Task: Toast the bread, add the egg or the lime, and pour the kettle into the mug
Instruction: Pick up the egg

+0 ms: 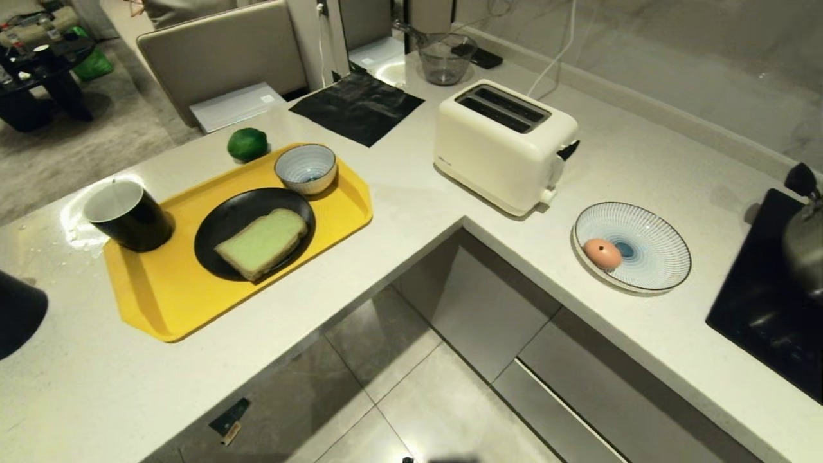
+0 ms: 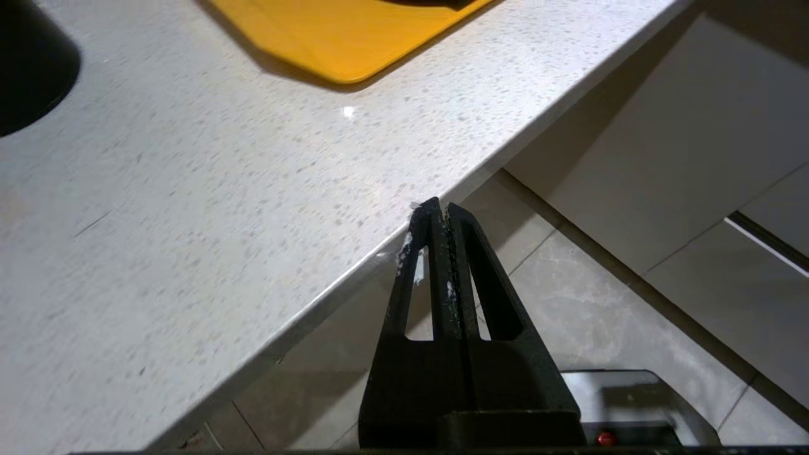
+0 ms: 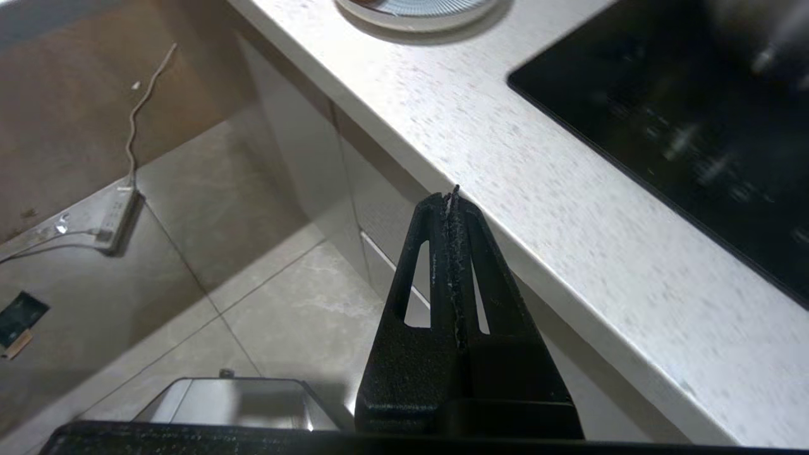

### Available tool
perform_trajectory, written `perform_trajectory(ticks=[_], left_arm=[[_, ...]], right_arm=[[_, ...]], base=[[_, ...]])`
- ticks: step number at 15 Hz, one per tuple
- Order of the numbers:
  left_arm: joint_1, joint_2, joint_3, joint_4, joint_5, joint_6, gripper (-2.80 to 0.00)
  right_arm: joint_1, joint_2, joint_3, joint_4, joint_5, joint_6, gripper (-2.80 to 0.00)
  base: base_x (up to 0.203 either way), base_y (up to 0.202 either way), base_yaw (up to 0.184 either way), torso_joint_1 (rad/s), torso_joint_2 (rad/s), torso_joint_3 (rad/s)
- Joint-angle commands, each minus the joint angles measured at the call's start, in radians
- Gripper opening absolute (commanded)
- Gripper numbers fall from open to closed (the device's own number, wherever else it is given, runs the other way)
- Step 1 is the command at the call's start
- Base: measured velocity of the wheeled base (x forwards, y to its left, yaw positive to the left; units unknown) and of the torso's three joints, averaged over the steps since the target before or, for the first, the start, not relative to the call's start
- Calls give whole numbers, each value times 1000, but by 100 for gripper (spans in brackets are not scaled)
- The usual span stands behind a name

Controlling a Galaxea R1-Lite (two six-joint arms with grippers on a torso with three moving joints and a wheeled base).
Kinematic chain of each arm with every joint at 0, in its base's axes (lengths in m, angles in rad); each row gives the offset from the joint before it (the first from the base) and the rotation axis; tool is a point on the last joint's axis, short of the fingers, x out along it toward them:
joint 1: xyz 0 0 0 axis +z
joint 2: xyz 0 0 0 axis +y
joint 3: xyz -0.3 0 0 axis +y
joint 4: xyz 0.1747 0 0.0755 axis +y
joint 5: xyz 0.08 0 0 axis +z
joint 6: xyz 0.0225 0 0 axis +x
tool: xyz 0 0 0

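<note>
The bread (image 1: 262,243) lies flat on a black plate (image 1: 222,222) on a yellow tray (image 1: 161,289). The mug (image 1: 128,215) stands upright on the tray's left corner. Just off the tray's far edge sits the lime (image 1: 247,144). The egg (image 1: 602,253) rests in a striped shallow plate (image 1: 656,251) on the right counter. A matte black body at the left edge, mostly cut off, looks like the kettle (image 1: 19,312). Neither gripper shows in the head view. My left gripper (image 2: 440,205) is shut and empty at the counter edge below the tray. My right gripper (image 3: 450,194) is shut and empty at the counter edge.
A white toaster (image 1: 505,145) with two empty slots stands at the counter's inner corner. A striped bowl (image 1: 306,167) sits on the tray. A black cooktop (image 1: 765,315) with a grey metal pot (image 1: 804,238) lies at right. Behind are a black mat (image 1: 357,106) and a glass jug (image 1: 445,59).
</note>
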Motion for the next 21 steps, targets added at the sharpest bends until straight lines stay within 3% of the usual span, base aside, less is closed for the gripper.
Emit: perform_trajectory(ticks=[1, 7, 11, 16, 21], left_arm=[[0, 0, 0, 1, 0, 0, -280], [0, 0, 0, 1, 0, 0, -280], [0, 0, 0, 1, 0, 0, -280], [0, 0, 0, 1, 0, 0, -280], [0, 0, 0, 1, 0, 0, -280]], right_arm=[[0, 2, 9, -2, 1, 2, -280], [0, 2, 9, -2, 1, 0, -280], [0, 1, -10, 2, 4, -73, -280], [2, 166, -161, 17, 43, -81, -280], [1, 599, -489, 2, 43, -8, -280]], base=[[-1, 2, -73, 6, 5, 4], [0, 0, 0, 0, 0, 0], [0, 0, 0, 0, 0, 0], [0, 0, 0, 0, 0, 0], [0, 0, 0, 0, 0, 0]])
